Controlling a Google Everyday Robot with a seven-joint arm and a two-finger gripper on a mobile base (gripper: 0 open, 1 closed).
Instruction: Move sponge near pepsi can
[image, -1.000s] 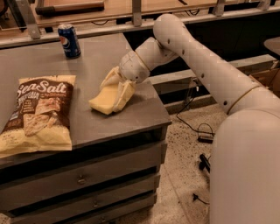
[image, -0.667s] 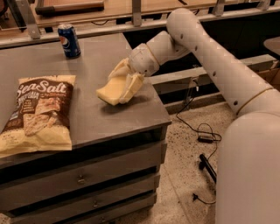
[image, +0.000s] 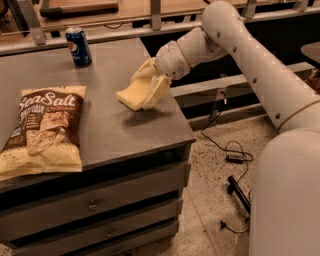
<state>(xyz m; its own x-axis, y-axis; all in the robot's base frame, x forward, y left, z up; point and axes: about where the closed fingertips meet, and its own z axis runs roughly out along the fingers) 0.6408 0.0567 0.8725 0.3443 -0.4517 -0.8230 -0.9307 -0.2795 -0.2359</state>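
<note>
Item 1. Pincer (image: 151, 84): at the end of the white arm (image: 240, 50), which reached in from the right across the table's far right corner. Its pale fingers (image: 159, 90) were clamped on the sponge, one above and one at its right side.

Item 2. Sponge (image: 133, 96): pale yellow foam block, tilted, its lower left end hanging free. It was held just above the table over the right part of the top, with a soft shadow on the surface beneath it.

Item 3. Pepsi can (image: 79, 46): dark blue, upright near the table's back edge, well apart from the sponge and to its left.

Item 4. Sea Salt chip bag (image: 45, 131): brown and yellow, lying flat at the front left.

Item 5. Table (image: 107, 132): grey top with drawers (image: 95, 205) below.

Item 6. Black cable (image: 220, 145): lying loose on the speckled floor (image: 210, 200), right of the table.
</note>
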